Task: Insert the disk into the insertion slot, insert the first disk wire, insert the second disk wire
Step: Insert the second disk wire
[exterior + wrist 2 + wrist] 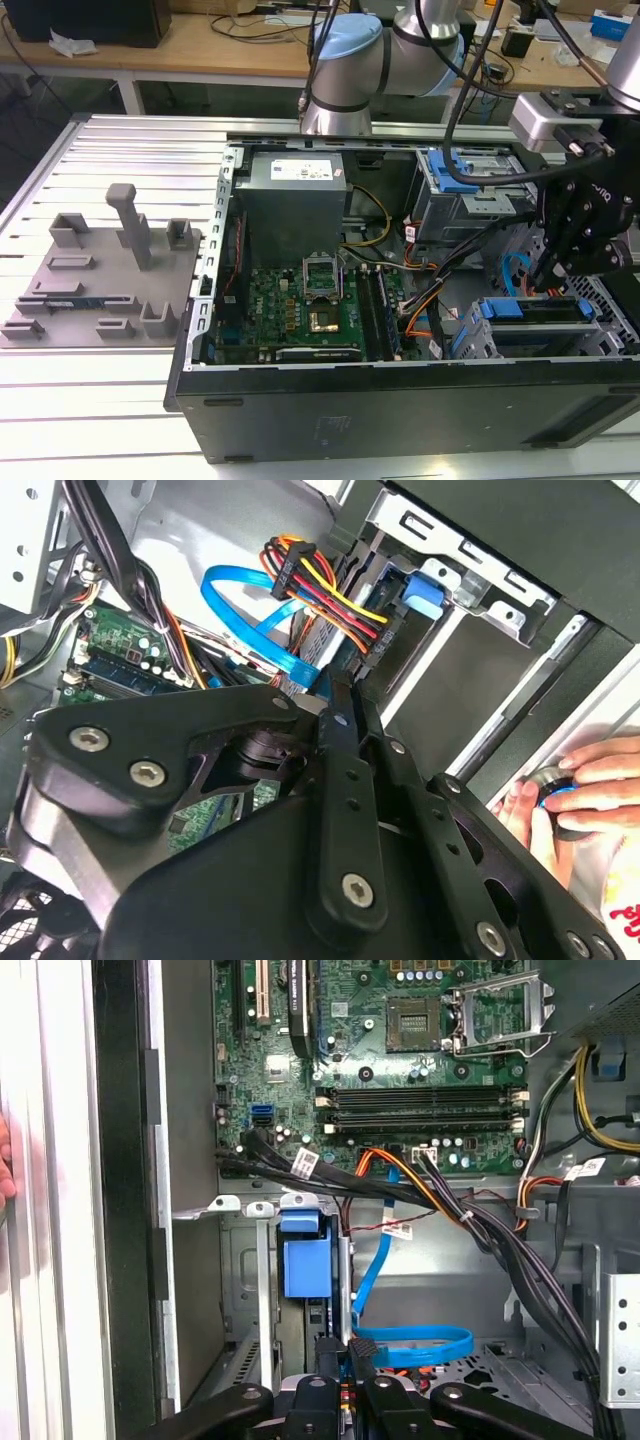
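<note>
1 gripper, fingers nearly together, sits at the first disk wire plug, beside the looping second disk wire.

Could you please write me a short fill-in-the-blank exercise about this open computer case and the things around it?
1. The second disk wire is a flat cable coloured light ____.
2. In the exterior view, the grey fixture tray lies on the exterior view's ____ of the computer case.
3. In the second wrist view, a person's ____ rests on a round blue object outside the case.

Missing words: blue; left; hand.
</note>
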{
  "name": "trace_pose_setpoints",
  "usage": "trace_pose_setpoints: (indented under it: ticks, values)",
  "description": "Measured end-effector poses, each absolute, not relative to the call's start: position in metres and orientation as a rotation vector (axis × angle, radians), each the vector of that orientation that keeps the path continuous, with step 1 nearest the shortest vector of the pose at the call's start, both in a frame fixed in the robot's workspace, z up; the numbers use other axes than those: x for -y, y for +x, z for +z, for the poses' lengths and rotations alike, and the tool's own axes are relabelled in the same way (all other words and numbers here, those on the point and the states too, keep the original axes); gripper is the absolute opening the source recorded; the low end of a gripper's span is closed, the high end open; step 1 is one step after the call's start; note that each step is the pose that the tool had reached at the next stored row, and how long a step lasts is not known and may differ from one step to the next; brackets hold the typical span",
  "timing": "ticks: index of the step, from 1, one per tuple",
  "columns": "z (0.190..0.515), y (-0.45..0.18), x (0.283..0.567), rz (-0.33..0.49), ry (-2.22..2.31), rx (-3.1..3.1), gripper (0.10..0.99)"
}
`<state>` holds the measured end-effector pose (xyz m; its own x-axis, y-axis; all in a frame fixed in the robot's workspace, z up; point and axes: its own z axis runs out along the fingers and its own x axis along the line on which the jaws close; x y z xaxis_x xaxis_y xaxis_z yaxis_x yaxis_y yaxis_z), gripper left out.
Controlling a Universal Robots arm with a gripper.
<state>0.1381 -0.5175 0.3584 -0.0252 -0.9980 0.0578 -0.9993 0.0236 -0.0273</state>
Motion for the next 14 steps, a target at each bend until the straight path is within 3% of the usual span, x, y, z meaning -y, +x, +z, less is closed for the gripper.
trace_pose_setpoints:
  ticks: [14]
  values:
    - [0.3571,0.1382,0.5206,0.068,2.185,2.248,0.161]
